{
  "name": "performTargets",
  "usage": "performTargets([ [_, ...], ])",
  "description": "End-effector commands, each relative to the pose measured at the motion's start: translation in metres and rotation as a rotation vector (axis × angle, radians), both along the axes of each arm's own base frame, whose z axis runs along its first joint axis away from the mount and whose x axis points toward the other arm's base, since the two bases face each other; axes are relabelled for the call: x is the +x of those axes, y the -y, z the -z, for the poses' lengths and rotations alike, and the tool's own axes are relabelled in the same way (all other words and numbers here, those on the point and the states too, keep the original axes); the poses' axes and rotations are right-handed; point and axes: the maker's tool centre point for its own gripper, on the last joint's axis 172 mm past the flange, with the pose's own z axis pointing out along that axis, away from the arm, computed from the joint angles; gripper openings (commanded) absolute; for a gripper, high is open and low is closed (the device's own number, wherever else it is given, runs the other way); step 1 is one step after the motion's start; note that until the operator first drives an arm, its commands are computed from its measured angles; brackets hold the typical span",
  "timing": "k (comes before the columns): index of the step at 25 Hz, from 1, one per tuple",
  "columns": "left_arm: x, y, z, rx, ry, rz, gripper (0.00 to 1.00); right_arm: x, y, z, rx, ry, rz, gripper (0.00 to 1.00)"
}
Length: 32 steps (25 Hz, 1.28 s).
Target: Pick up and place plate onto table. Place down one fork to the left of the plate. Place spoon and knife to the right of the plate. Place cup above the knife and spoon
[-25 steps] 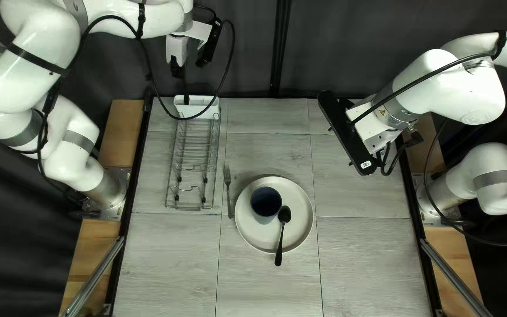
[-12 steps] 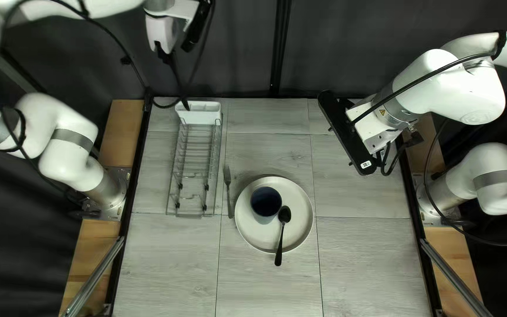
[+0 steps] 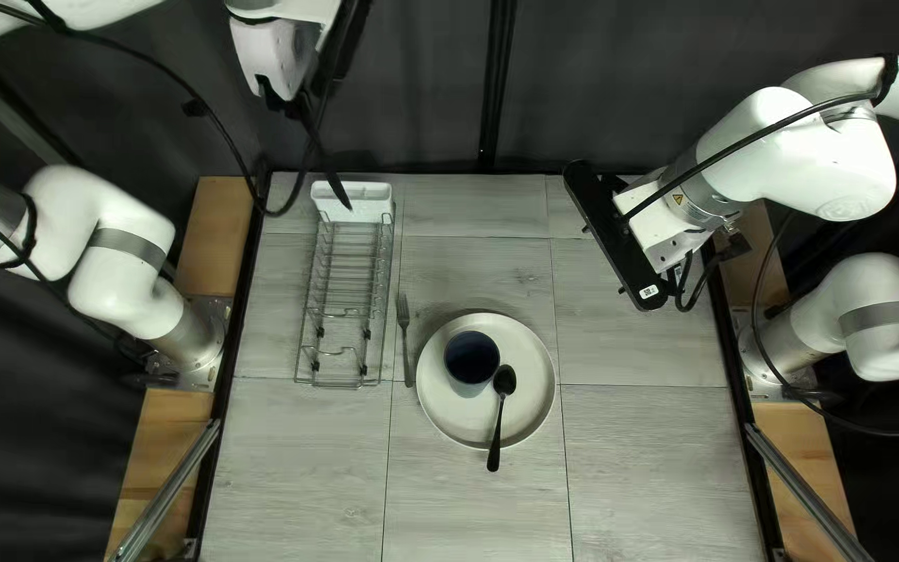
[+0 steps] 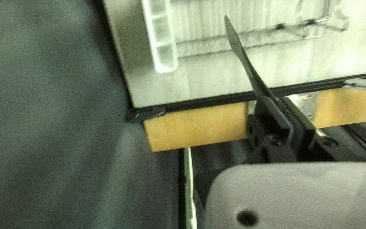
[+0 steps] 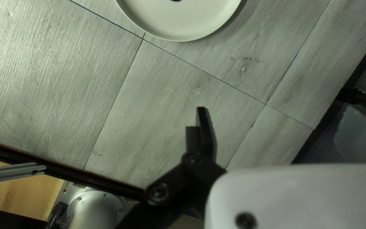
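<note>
A robotics lab: white jointed arms (image 3: 814,172) at both sides of a table (image 3: 637,458), dark curtain (image 3: 408,94) behind.

Top left view: bench (image 3: 637,468) moderately and evenly lit; curtain (image 3: 418,115) dark. Plate (image 3: 531,380) casts a soft shadow toward the far edge, suggesting light from above and the near side. White arm housings (image 3: 829,156) bright, little surface shading. Left wrist view: strong contrast; bench overexposed, with a glare patch; utensil holder (image 4: 163,46) washed out, knife (image 4: 234,40) dark against it all, curtain smeared by blur. Right wrist view: dimmer, soft light; shadow beside plate rim; far corner falls into darkness.
</note>
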Motion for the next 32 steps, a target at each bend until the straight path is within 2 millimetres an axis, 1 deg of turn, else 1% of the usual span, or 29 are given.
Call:
performTargets([
  [1, 0.001, 0.001, 0.0, 0.0, 0.001, 0.003, 0.0, 0.0, 0.0, 0.0, 0.0, 0.0, 0.0, 1.0],
  [3, 0.001, 0.001, 0.0, 0.0, 0.001, 0.003, 0.0, 0.0, 0.0, 0.0, 0.0, 0.0, 0.0, 1.0],
  [4, 0.008, 0.011, 0.003, -0.007, 0.004, -0.011, 0.0, 0.0, 0.0, 0.0, 0.0, 0.0, 0.0, 1.0],
  [7, 0.028, 0.028, 0.008, 0.085, 0.021, -0.011, 0.0, 0.0, 0.0, 0.0, 0.0, 0.0, 0.0, 1.0],
  [8, 0.037, 0.034, 0.012, 0.122, 0.038, 0.005, 0.0, 0.0, 0.0, 0.0, 0.0, 0.0, 0.0, 1.0],
  [9, 0.044, 0.039, 0.014, 0.148, 0.052, 0.016, 0.0, 0.0, 0.0, 0.0, 0.0, 0.0, 0.0, 1.0],
  [10, 0.047, 0.041, 0.015, 0.162, 0.06, 0.024, 0.0, 0.0, 0.0, 0.0, 0.0, 0.0, 0.0, 1.0],
  [11, 0.058, 0.047, 0.018, 0.203, 0.079, 0.055, 0.0, 0.0, 0.0, 0.0, 0.0, 0.0, 0.0, 1.0],
  [12, 0.061, 0.049, 0.019, 0.222, 0.087, 0.068, 0.0, 0.0, 0.0, 0.0, 0.0, 0.0, 0.0, 1.0],
  [13, 0.071, 0.055, 0.02, 0.26, 0.117, 0.112, 0.0, 0.0, 0.0, 0.0, 0.0, 0.0, 0.0, 1.0],
  [27, 0.072, 0.055, 0.02, 0.267, 0.123, 0.121, 0.0, 0.0, 0.0, 0.0, 0.0, 0.0, 0.0, 1.0],
  [28, 0.072, 0.06, 0.023, 0.259, 0.135, 0.119, 0.0, 0.0, 0.0, 0.0, 0.0, 0.0, 0.0, 1.0],
  [30, 0.07, 0.065, 0.028, 0.305, 0.139, 0.141, 0.0, 0.0, 0.0, 0.0, 0.0, 0.0, 0.0, 1.0],
  [32, 0.068, 0.076, 0.033, 0.346, 0.164, 0.183, 0.0, 0.0, 0.0, 0.0, 0.0, 0.0, 0.0, 1.0],
])
